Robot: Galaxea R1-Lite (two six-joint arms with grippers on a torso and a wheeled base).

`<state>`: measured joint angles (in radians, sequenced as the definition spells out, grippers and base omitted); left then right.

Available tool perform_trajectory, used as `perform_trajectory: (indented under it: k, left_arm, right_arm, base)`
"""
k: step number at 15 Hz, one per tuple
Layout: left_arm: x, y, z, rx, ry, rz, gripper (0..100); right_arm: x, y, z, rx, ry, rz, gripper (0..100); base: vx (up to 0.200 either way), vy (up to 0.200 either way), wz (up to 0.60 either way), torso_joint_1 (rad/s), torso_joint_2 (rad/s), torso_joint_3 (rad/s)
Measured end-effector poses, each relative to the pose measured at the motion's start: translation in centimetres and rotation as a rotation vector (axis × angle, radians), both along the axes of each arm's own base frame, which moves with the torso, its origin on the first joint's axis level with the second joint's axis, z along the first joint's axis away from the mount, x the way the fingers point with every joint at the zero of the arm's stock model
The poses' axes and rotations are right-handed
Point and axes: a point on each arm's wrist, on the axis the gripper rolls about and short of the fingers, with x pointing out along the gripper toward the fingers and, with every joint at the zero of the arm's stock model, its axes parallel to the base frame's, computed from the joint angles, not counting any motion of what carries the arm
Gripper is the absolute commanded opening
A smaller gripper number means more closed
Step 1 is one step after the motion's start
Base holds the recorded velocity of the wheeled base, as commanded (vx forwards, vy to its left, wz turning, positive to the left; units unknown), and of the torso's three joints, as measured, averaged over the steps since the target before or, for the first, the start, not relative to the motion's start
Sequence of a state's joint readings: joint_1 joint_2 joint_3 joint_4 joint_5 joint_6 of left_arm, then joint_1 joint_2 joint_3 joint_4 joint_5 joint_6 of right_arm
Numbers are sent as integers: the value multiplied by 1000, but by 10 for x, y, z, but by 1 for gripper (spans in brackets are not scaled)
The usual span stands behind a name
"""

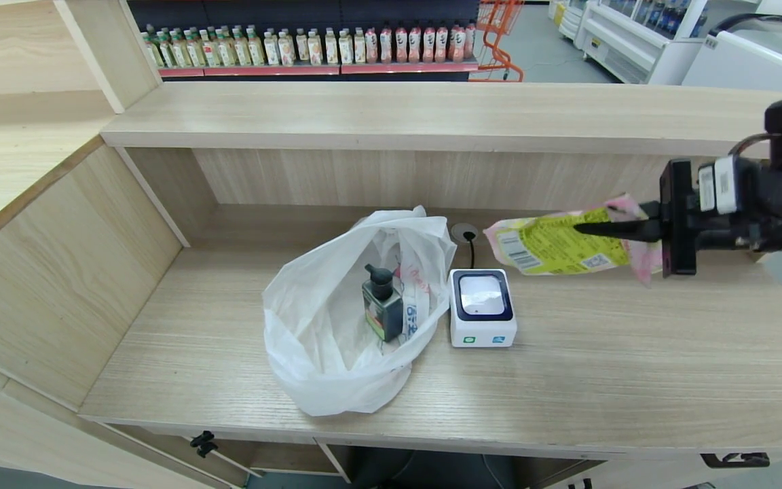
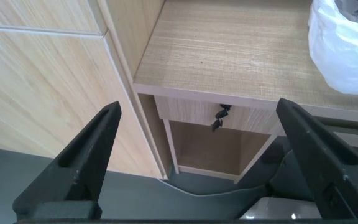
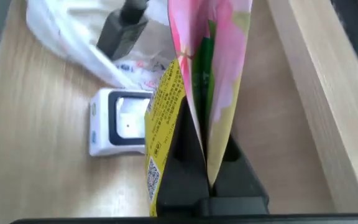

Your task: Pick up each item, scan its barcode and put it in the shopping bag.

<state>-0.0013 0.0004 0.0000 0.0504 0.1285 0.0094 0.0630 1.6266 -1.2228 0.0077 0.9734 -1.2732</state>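
The right gripper [image 1: 601, 229], entering from the right edge of the head view, is pinched on one end of a yellow-and-pink pouch [image 1: 547, 244] and holds it off the counter [image 1: 601, 367]. The pouch's long axis runs nearly level across the frame, and its free end points toward centre. The white scanner [image 1: 482, 305] stands on the counter just below and left of that free end, window facing up. The white shopping bag [image 1: 309, 339] touches the scanner's left side, mouth open, with a dark pump bottle [image 1: 382, 305] upright inside. A white label, apparently the barcode, sits on the pouch's free end and faces up, away from the window. Judgement: the next step is a short carry left to the bag and a release of the pouch. The left gripper [image 2: 199, 106] hangs spread and unloaded out past the counter's near edge; the right arm is nearer.
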Motion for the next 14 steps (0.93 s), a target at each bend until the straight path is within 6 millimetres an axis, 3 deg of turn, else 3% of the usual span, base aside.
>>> perform_trajectory:
  k: [3,6,9,14]
  left_arm:
    - [0,0,0,0,0,0,100]
    - [0,0,0,0,0,-1,100]
    - [0,0,0,0,0,0,100]
    - [0,0,0,0,0,-1,100]
  right_arm:
    - [-6,5,24,293,324,-226,0]
    - [-2,49,31,562,577,-311,0]
    - [12,89,9,609,725,-290,0]
    - [42,120,-36,569,784,-268,0]
  base:
    - [0,0,0,0,0,0]
    - [0,0,0,0,0,0]
    - [0,0,0,0,0,0]
    - [0,0,0,0,0,0]
